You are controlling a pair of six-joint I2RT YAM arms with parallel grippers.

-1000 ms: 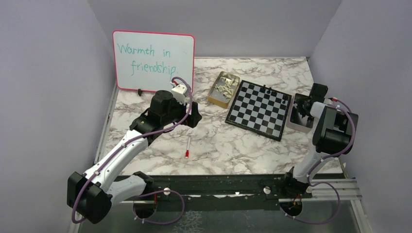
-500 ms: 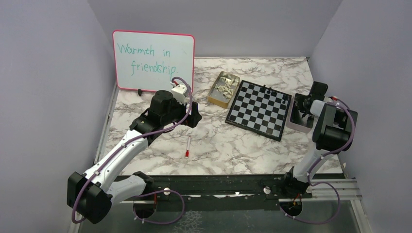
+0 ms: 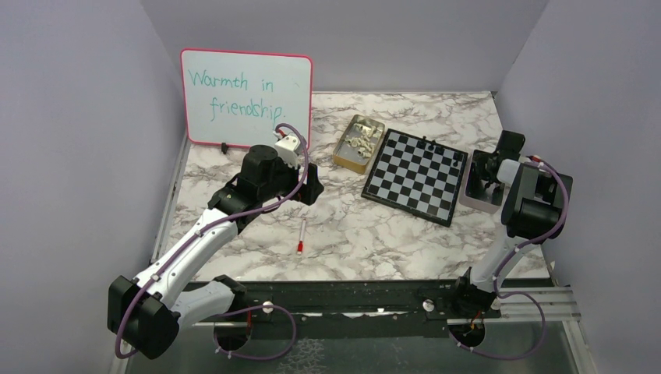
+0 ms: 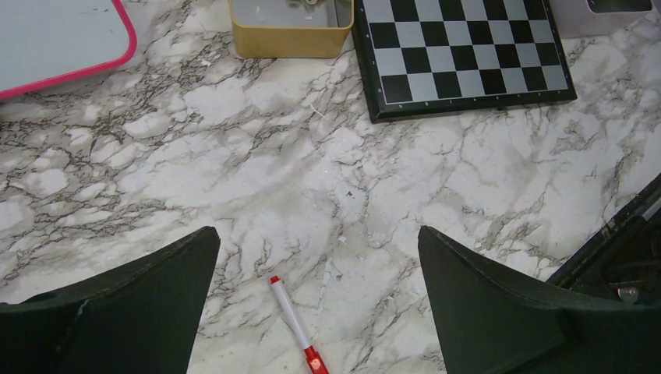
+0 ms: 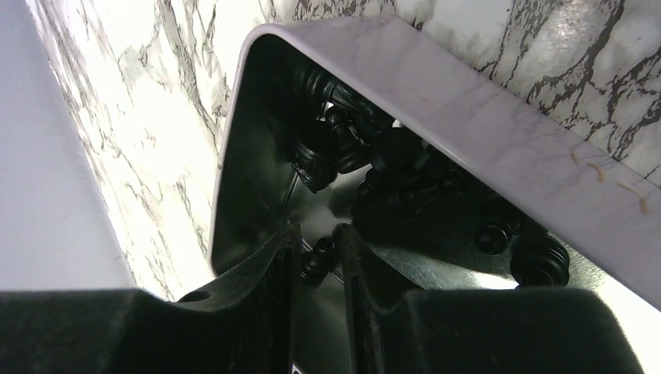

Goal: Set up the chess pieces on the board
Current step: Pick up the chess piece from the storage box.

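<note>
Right arm [image 3: 530, 210] has shifted slightly; right gripper [image 5: 316, 234] sits in the tin [image 5: 468, 117] right of the board [image 3: 417, 175], narrow around a black piece [image 5: 316, 265], grasp unclear. Left gripper [image 4: 318, 234], left of the board, gapes wide. Setup barely begun.

My left arm [image 3: 195, 234] is bent at the elbow and held high, left gripper [image 4: 316, 234] angled down with jaws spread as wide as they go; my right arm [image 3: 507, 241] is folded up at the elbow, right gripper [image 5: 313, 232] pointed down, jaws a narrow gap apart, grip unclear.
</note>
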